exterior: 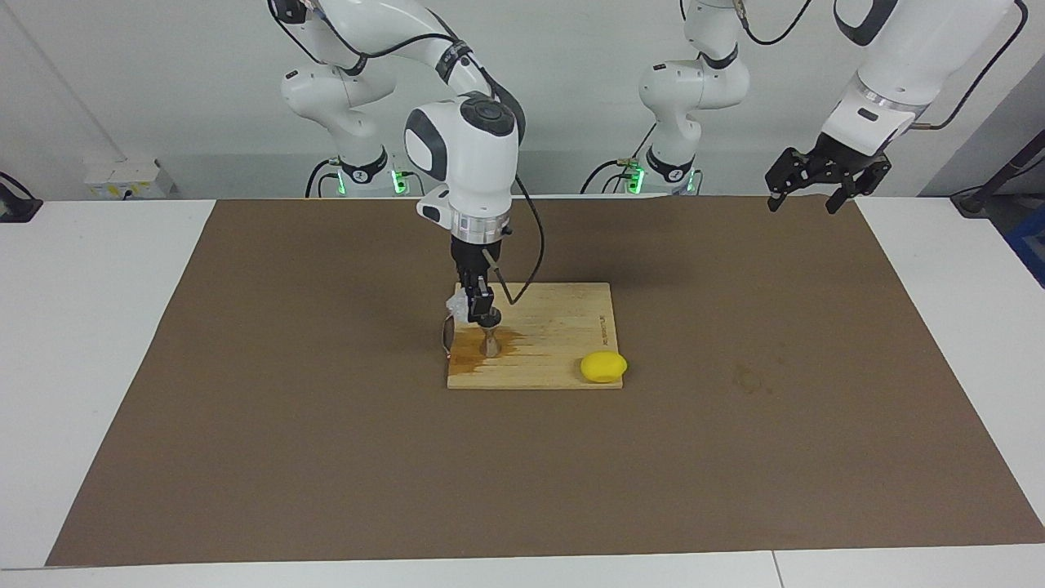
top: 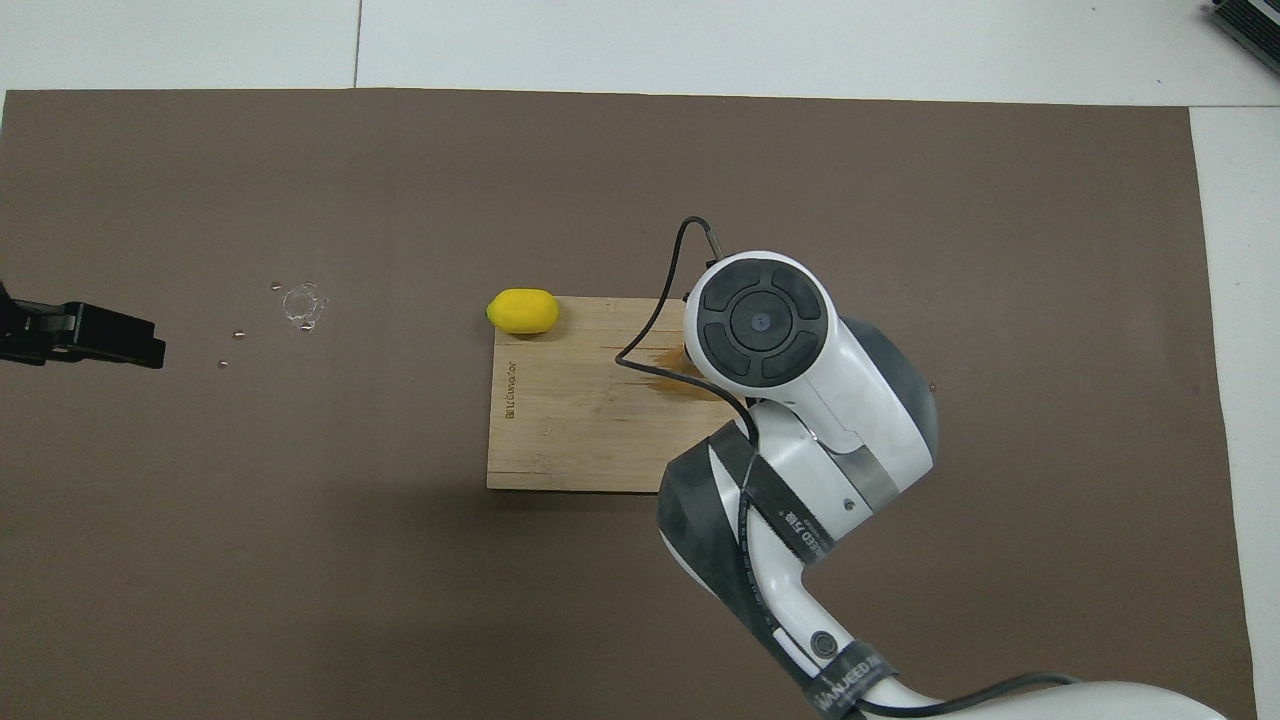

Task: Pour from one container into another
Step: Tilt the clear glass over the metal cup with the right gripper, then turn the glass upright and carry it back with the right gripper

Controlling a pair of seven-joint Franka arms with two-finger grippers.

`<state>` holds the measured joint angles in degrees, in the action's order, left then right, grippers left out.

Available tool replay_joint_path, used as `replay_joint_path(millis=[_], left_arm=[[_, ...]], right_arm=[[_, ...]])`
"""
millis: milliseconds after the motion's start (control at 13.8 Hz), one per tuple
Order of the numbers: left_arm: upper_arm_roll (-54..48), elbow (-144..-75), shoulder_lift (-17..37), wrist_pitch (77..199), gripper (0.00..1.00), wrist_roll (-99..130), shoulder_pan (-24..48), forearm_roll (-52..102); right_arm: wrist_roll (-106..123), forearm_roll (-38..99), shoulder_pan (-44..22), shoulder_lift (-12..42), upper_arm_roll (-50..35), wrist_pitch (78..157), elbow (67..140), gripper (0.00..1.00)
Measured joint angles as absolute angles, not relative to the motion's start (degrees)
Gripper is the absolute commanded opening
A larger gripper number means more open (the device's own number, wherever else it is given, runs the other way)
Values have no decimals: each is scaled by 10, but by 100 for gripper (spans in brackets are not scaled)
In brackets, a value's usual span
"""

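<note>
A small clear glass tumbler (exterior: 455, 307) hangs tilted in my right gripper (exterior: 475, 314), which is shut on it. Right beneath it the silvery hourglass jigger (exterior: 490, 343) stands upright on the wooden board (exterior: 563, 327), in a brown wet patch (exterior: 467, 353). In the overhead view the right arm's wrist (top: 760, 322) hides both tumbler and jigger; only an edge of the wet patch (top: 668, 364) shows. My left gripper (exterior: 802, 204) waits open in the air over the mat's edge at the left arm's end, also seen as the left gripper (top: 120, 340).
A yellow lemon (exterior: 603, 367) lies at the board's corner farthest from the robots, toward the left arm's end, and shows as the lemon (top: 522, 311). A faint wet ring with droplets (top: 302, 303) marks the brown mat. The board (top: 570, 420) lies mid-mat.
</note>
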<state>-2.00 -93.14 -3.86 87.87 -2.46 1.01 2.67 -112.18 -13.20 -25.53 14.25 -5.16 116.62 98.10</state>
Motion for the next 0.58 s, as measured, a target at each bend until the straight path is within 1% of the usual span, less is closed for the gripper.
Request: replay_joint_path(millis=[289, 578], left_arm=[[-20, -931, -39, 878, 100, -25, 10, 27], [-20, -931, -39, 878, 100, -25, 10, 27]], right_arm=[[-1122, -70, -230, 143, -51, 1166, 976, 0], [-1105, -4, -186, 147, -51, 1166, 977, 0]])
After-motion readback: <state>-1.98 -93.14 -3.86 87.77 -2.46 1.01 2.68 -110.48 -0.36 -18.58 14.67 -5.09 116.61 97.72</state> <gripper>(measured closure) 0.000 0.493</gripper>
